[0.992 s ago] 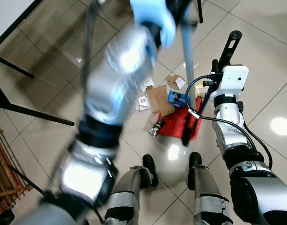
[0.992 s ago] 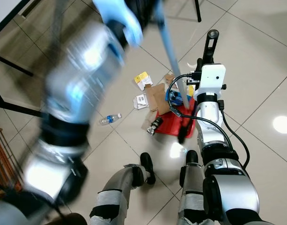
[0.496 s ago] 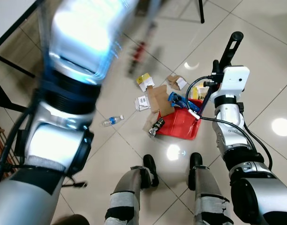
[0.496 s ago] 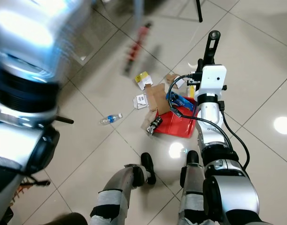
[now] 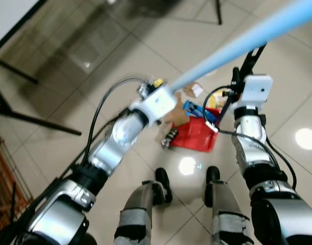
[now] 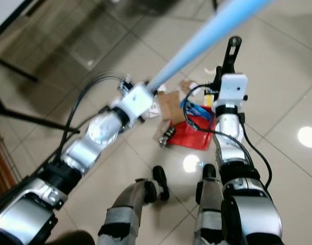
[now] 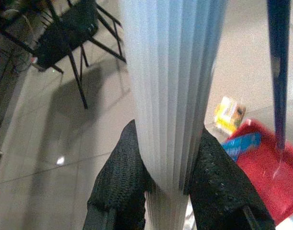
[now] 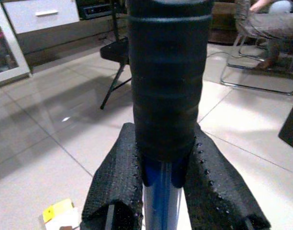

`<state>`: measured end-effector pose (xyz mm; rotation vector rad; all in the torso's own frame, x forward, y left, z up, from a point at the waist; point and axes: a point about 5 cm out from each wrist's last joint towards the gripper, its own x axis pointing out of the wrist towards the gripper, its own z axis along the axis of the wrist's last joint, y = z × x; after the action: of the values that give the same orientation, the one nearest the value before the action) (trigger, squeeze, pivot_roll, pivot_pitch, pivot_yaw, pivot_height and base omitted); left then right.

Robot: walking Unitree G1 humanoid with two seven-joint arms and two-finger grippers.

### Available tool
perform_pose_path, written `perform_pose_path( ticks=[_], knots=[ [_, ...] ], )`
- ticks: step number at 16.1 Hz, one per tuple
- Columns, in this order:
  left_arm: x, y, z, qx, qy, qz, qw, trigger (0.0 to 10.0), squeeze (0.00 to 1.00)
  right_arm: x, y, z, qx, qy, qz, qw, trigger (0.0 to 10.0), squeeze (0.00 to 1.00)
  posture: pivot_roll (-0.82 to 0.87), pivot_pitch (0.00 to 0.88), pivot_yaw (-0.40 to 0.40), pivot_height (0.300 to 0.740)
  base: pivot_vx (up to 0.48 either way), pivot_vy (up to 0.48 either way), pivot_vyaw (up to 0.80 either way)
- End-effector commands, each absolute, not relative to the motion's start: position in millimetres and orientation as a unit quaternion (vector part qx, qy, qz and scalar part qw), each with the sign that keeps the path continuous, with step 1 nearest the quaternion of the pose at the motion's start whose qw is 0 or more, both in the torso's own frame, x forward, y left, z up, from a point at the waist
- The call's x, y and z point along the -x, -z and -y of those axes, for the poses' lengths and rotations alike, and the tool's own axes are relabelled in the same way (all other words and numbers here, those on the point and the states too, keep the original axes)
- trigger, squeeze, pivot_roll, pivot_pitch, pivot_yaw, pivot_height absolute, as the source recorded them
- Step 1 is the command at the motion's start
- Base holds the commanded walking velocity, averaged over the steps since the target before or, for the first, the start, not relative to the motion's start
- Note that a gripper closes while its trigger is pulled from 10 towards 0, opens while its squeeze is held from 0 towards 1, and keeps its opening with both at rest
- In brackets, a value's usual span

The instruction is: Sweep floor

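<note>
Broom pole [image 7: 173, 91] clamped in L gripper [image 7: 168, 184], dustpan handle [image 8: 166, 76] clamped in R gripper [image 8: 166, 191].

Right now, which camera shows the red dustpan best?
The left eye view: the red dustpan lies whole on the floor between the arms, litter around it. The right eye view shows it too, and the left wrist view catches one corner beside the pale blue broom handle.

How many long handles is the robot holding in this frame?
2. The left hand is clamped on the pale blue broom handle, which slants up to the right. The right hand grips the dustpan handle above the red dustpan.
</note>
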<state>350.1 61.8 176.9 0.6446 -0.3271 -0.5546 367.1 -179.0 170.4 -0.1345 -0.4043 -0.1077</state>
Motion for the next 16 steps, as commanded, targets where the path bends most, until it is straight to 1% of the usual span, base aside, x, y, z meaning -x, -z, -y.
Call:
perform_pose_path(
  ticks=[1, 2, 3, 11, 14, 16],
  knots=[
    [-344.1, -187.1, -49.7, -0.322, 0.275, 0.214, 0.880, 10.0, 0.00, -360.7, -142.9, 169.4, 0.050, 0.041, 0.148, 0.987, 10.0, 0.00, 0.07, 0.624, 0.258, 0.740, 0.000, 0.000, 0.00],
    [-341.9, -186.8, -41.4, -0.303, 0.279, 0.216, 0.885, 10.0, 0.00, -359.6, -142.9, 169.2, 0.050, 0.040, 0.151, 0.987, 10.0, 0.00, 0.06, 0.631, 0.255, 0.740, 0.000, 0.000, 0.00],
    [-338.9, -189.3, -22.2, -0.268, 0.281, 0.227, 0.893, 10.0, 0.00, -356.7, -142.2, 169.3, 0.050, 0.039, 0.154, 0.986, 10.0, 0.00, 0.06, 0.634, 0.254, 0.740, 0.000, 0.000, 0.00],
    [-336.4, -203.9, 2.3, -0.175, 0.267, 0.244, 0.916, 10.0, 0.00, -352.3, -141.3, 170.8, 0.048, 0.045, 0.154, 0.986, 10.0, 0.00, 0.05, 0.642, 0.260, 0.740, 0.000, 0.000, 0.00],
    [-335.8, -215.0, 9.9, -0.125, 0.255, 0.244, 0.927, 10.0, 0.00, -351.4, -140.6, 170.5, 0.047, 0.045, 0.153, 0.986, 10.0, 0.00, 0.06, 0.645, 0.263, 0.740, 0.000, 0.000, 0.00],
    [-336.7, -231.7, 13.5, -0.064, 0.249, 0.238, 0.937, 10.0, 0.00, -352.0, -141.3, 171.4, 0.046, 0.046, 0.151, 0.986, 10.0, 0.00, 0.07, 0.638, 0.271, 0.740, 0.000, 0.000, 0.00]
  ],
)
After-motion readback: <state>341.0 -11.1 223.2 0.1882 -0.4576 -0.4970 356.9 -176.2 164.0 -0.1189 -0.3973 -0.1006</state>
